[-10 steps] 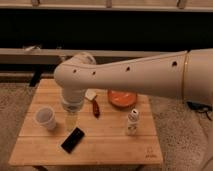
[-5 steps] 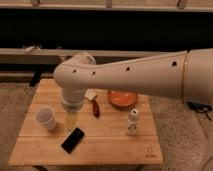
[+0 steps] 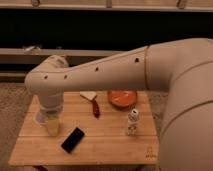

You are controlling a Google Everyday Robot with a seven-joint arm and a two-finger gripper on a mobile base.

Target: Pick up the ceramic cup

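The gripper (image 3: 52,126) hangs below the big white arm, high over the left part of the wooden table (image 3: 110,142). It shows as a pale yellowish piece under the round wrist. The ceramic cup (image 3: 38,118) is almost wholly hidden behind the wrist and gripper. Only a small white edge shows at the wrist's lower left. I cannot tell whether the gripper touches the cup.
A black phone (image 3: 72,140) lies just right of the gripper. A red elongated item (image 3: 95,108) and a pale wedge (image 3: 88,95) lie mid-table. An orange bowl (image 3: 122,98) sits at the back right and a slim white bottle (image 3: 132,121) stands in front of it. The arm spans the view's right.
The arm and gripper have moved left and now cover the cup, which stood in plain view to their left before. The other things have not moved.
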